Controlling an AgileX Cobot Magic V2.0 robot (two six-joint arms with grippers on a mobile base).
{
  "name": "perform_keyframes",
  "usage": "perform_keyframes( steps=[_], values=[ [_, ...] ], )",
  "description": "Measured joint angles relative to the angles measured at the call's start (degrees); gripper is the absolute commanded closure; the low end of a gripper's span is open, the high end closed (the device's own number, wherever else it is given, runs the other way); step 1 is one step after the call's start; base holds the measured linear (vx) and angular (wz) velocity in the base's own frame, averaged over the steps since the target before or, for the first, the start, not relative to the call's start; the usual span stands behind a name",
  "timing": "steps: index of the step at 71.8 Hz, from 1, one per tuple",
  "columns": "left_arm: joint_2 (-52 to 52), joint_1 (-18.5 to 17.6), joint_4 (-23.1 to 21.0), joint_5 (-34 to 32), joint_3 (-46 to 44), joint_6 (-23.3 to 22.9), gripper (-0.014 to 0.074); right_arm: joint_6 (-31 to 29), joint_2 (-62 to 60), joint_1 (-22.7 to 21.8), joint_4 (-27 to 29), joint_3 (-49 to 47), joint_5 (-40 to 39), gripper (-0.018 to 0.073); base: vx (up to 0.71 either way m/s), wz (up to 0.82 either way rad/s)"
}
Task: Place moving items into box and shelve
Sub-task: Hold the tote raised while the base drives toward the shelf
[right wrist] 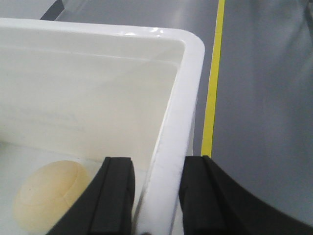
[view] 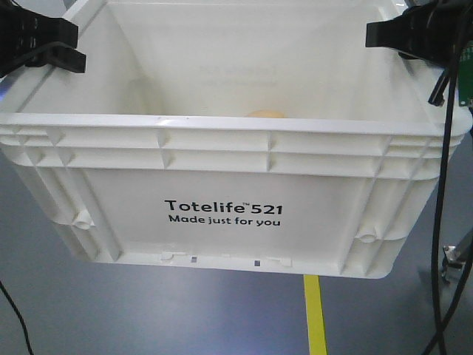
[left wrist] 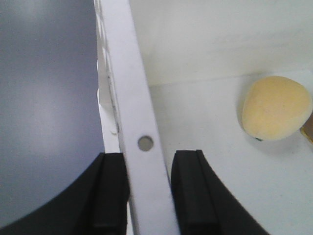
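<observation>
Gripping with left tool (left wrist: 149,193): shut on the box (left wrist: 139,98) side rim, black pads (left wrist: 110,196) one outside, one inside. Same with right tool (right wrist: 156,196), pinching the opposite rim near a corner. Holding box apparently clear of grey floor (view: 222,318), judging by front view; no shelf in sight. Seeing yellow-cream lump (left wrist: 276,107) loose on box bottom, near a wall. Seeing brownish sliver (left wrist: 309,133) at left-wrist frame edge, possibly second item, cannot confirm. Judging loading done, carry to shelf as current step. Move both tools in step, same height, fixed spacing. Avoid tilt, to stop lump rolling. Go slow, given thin-rim pinch prone to slipping or twisting. Watch black cables (view: 443,185) hanging beside right wall.
</observation>
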Motion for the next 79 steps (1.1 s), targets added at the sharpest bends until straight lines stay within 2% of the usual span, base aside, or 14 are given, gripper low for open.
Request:
perform_keyframes(
  steps=[79],
  values=[
    [0.0,0.0,0.04,0.0,0.0,0.0,0.0596,0.0,0.12,0.0,-0.05,0.0,-0.05,0.0565,0.58,-0.05]
  ],
)
